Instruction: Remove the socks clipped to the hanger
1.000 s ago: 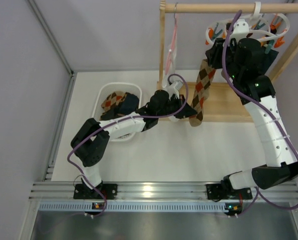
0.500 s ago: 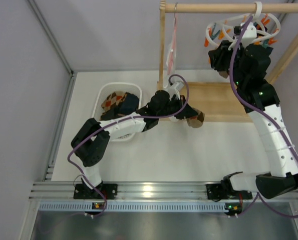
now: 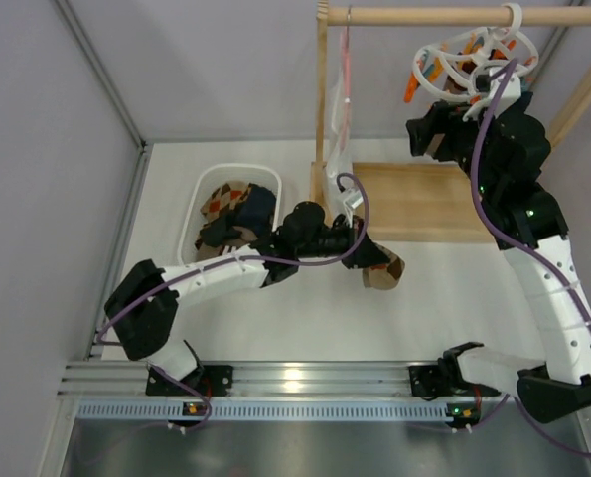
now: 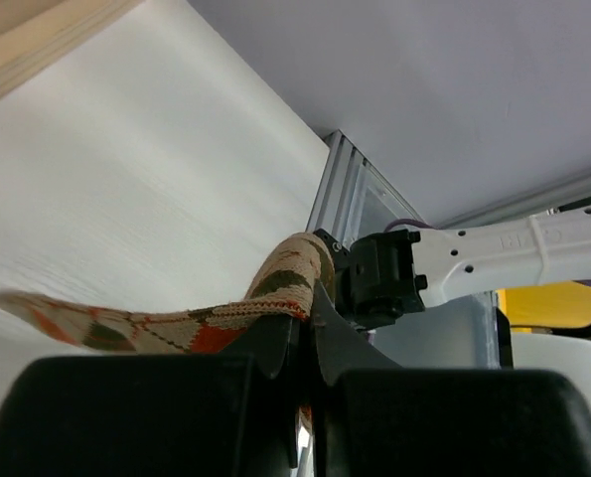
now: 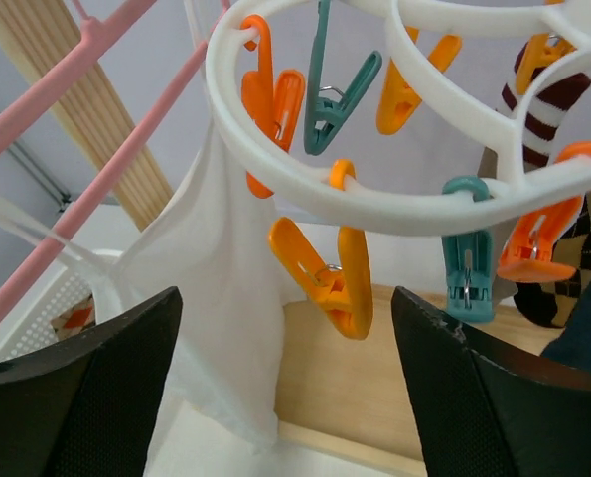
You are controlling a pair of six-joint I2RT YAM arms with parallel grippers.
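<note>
I see the hanger (image 5: 404,214) hooked on the rail (image 3: 414,16) at the far right, above the wooden base (image 3: 424,204). My right gripper (image 5: 287,295) sits just below its ring. Left of the base stands the basket (image 3: 194,214), with socks (image 3: 230,204) in it. In front of the base, over the table (image 3: 305,318), my left gripper (image 3: 365,253) pinches one sock (image 3: 382,270).

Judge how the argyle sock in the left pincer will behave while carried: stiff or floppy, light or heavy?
Probably floppy: the argyle sock sags and bends out of the left pincer. Likely light: a thin knit, held by one pinch. It may sway or drag on the table.
</note>
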